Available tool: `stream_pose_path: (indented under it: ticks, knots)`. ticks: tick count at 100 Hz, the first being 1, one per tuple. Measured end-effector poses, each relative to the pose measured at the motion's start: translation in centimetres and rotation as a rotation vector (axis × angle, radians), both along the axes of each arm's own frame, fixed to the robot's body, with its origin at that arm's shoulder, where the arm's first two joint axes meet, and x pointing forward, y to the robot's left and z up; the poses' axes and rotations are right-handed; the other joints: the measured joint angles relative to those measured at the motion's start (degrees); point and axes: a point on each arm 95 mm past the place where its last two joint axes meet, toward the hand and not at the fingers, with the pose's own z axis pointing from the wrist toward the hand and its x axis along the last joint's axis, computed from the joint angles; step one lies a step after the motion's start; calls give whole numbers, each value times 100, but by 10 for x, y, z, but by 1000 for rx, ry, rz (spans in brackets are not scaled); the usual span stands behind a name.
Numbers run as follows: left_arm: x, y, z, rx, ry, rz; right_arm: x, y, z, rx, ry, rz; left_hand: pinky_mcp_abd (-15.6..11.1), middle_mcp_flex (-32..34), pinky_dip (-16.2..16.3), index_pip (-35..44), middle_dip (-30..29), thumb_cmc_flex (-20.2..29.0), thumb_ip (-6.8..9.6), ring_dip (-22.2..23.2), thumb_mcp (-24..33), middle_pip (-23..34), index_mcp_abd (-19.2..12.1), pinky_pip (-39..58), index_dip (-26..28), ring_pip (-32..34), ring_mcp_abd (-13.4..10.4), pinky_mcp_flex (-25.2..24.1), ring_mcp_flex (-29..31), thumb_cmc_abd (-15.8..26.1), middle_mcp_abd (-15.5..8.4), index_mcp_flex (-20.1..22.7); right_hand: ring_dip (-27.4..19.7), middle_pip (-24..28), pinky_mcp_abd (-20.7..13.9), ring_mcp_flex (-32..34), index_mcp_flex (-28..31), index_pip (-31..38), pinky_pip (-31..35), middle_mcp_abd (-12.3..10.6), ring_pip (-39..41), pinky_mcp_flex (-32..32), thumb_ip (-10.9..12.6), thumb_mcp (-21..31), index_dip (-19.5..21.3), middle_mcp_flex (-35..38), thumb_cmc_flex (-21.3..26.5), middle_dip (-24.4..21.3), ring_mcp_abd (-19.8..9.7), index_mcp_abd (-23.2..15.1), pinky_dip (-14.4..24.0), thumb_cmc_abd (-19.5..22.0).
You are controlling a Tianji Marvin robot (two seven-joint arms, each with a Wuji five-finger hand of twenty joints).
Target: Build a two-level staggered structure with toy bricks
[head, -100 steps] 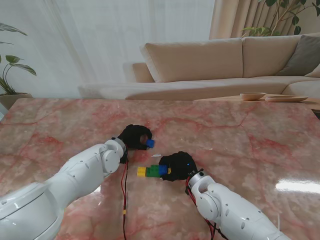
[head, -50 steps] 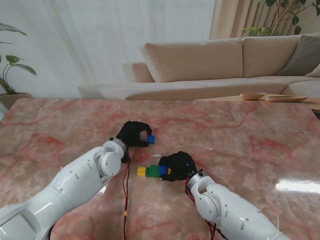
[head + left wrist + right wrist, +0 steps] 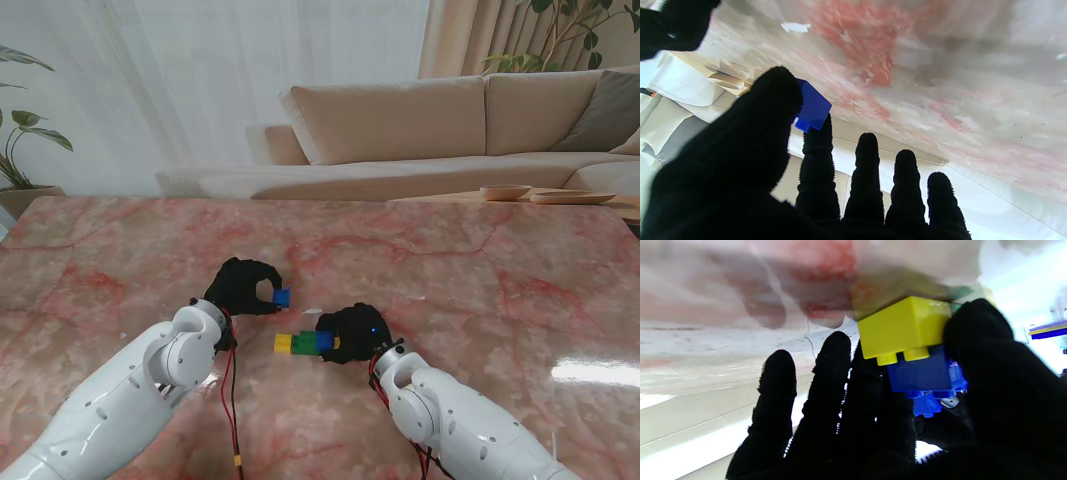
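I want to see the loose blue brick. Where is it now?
In the stand's view the small blue brick is pinched in the left robot hand, just left of and farther from me than the brick row that the right robot hand holds.

Bright daylight, table [image 3: 500, 290] glare, wrist cams blurry

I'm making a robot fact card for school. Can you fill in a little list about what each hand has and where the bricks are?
left hand: shut on the loose blue brick, pinched between thumb and a fingertip, held off the table
right hand: shut on the brick row, gripping its right end
brick row: yellow brick at the left end, green next, a blue brick on top by the hand
row position: on the pink marble table, nearer to me than the loose blue brick
bricks joined: the loose blue brick is not yet on the row
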Motion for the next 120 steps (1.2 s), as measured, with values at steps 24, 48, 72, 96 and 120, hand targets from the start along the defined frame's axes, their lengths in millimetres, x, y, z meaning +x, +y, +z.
stream_pose_path:
  ticks: [24,48,72,96,120]
  knots:
    - [-20,0,-3,16,19,-28,0,2,0,-3,-6,5,10,0,-154,-61,0,-2,-2,0,0,-63,139,123,-24,0,0,26,3,-4,2,82,0,0,0,0,0,0,0,4,0,0,0,-1,0,0,0,0,0,0,0,0]
    - [-33,0,-6,36,18,-69,0,2,1,-3,-6,7,12,151,-229,-91,0,-5,-3,-1,-1,-68,162,132,-74,-59,1,27,118,-11,6,141,0,0,0,0,0,0,0,4,0,-1,0,-1,0,0,0,0,0,0,0,0]
    - [-44,-4,-10,42,18,-106,0,2,1,-3,-6,8,12,151,-298,-91,0,-5,-3,-1,-1,-127,162,134,-74,-61,2,27,118,-11,7,142,0,0,0,0,0,0,0,4,0,-1,0,-2,0,0,0,0,0,0,0,0]
    - [-49,-8,-13,65,16,-143,0,3,1,-3,-6,9,12,151,-312,-93,0,-5,-3,-1,-2,-129,162,135,-74,-62,2,27,118,-11,7,143,0,0,0,0,0,0,0,5,0,-1,0,-2,0,0,0,0,1,0,0,0]
    - [-48,-11,-21,94,6,-172,0,3,1,-2,-5,11,12,152,-314,-94,0,-5,-3,-1,-2,-130,196,199,-74,-63,2,27,118,-11,7,148,0,8,0,0,0,0,0,6,0,-1,0,-2,0,0,0,0,1,0,0,0]
